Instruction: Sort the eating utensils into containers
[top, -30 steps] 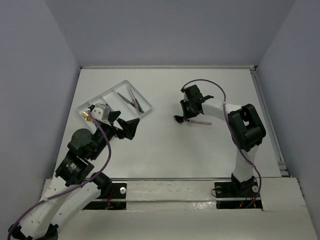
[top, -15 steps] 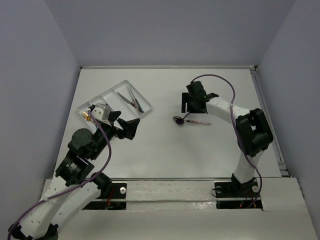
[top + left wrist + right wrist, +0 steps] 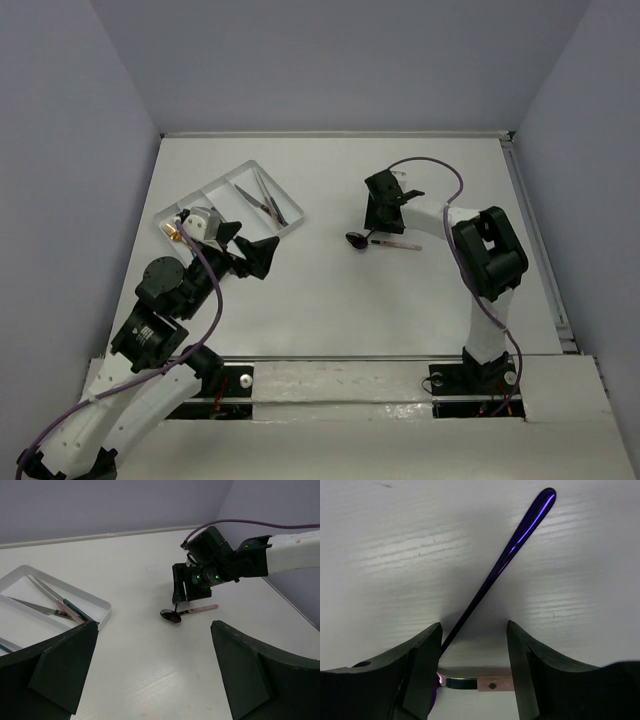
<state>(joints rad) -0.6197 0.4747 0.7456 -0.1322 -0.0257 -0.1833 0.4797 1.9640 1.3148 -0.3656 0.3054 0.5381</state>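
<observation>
Purple spoon (image 3: 511,547), slim & glossy, lay by 1 pink-handled utensil (image 3: 198,609) on grainy white table (image 3: 330,300). R gripper (image 3: 473,631) spread astride it; L gripper (image 3: 153,627) gaped, empty.

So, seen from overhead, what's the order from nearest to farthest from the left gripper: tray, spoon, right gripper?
1. Tray, right beside the left gripper, on the table's left.
2. Spoon, mid-table, off to the right.
3. Right gripper, just past the spoon.
</observation>
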